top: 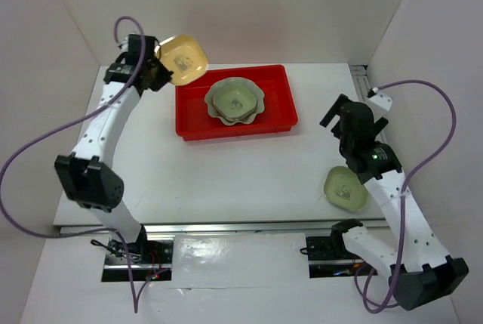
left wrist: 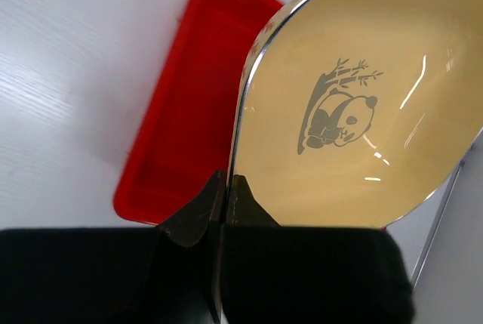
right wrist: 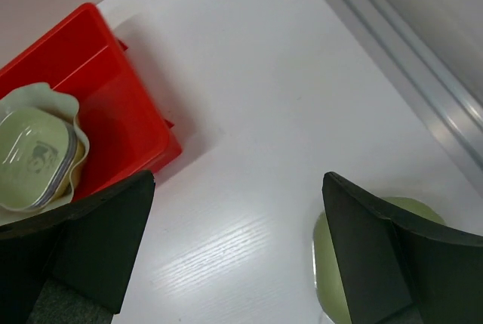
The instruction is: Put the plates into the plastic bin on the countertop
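Left gripper is clamped on the rim of the yellow panda dish, which is held tilted in the air, upper left of the overhead view, near the upper-left corner of the red bin. Right gripper has its fingers wide apart and empty over the white countertop. Within the bin, a light green dish sits nested in the scalloped dish. A second light green dish lies on the countertop, lower right.

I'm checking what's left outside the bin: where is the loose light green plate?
In the top view the light green plate lies on the countertop at the right, beside the right arm, well clear of the red bin.
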